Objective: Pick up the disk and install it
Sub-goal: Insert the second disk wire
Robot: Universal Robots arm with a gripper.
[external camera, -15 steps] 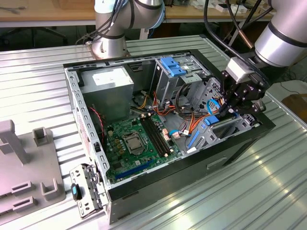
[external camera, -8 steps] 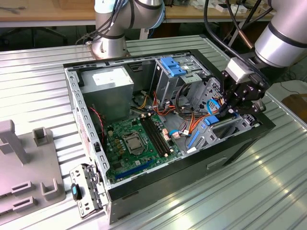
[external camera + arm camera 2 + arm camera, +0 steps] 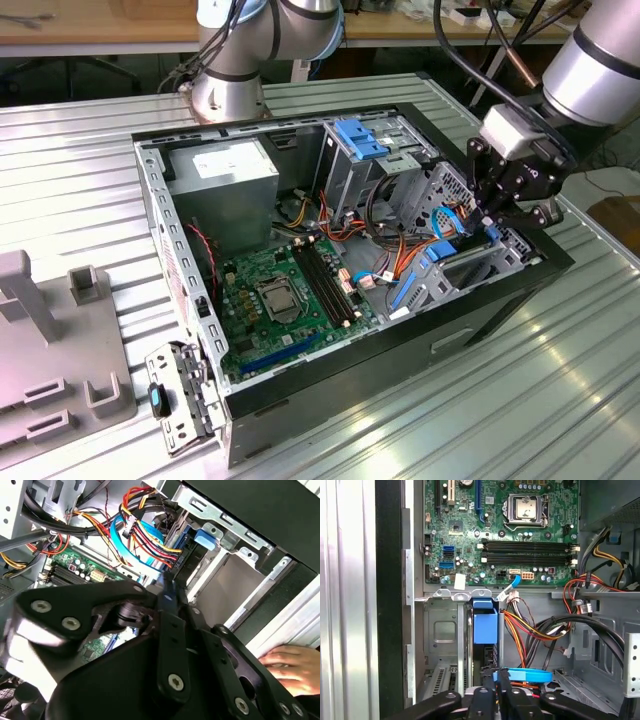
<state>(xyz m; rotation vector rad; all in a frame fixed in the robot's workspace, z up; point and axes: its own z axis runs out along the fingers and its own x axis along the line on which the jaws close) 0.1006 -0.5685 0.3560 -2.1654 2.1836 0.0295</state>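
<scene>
The disk (image 3: 485, 625), a grey drive in a bright blue carrier, stands on edge in the metal bay at the front of the open computer case (image 3: 500, 300). Its blue tab (image 3: 204, 539) sticks out of the bay, and blue rails (image 3: 447, 250) show in the cage in the exterior view. My gripper (image 3: 497, 700) hangs just above the disk's exposed end with its black fingers (image 3: 167, 595) drawn together and nothing between them. Whether the tips touch the disk I cannot tell. In the exterior view the gripper (image 3: 490, 215) is at the case's right end.
A blue data cable (image 3: 522, 675) and bundles of coloured wires (image 3: 145, 535) crowd beside the bay. The motherboard (image 3: 285, 300) lies mid-case, with a fixed blue bracket (image 3: 365, 140) on the upper cage. A person's hand (image 3: 290, 662) rests outside the case. A grey fixture (image 3: 40, 350) stands at the exterior view's left.
</scene>
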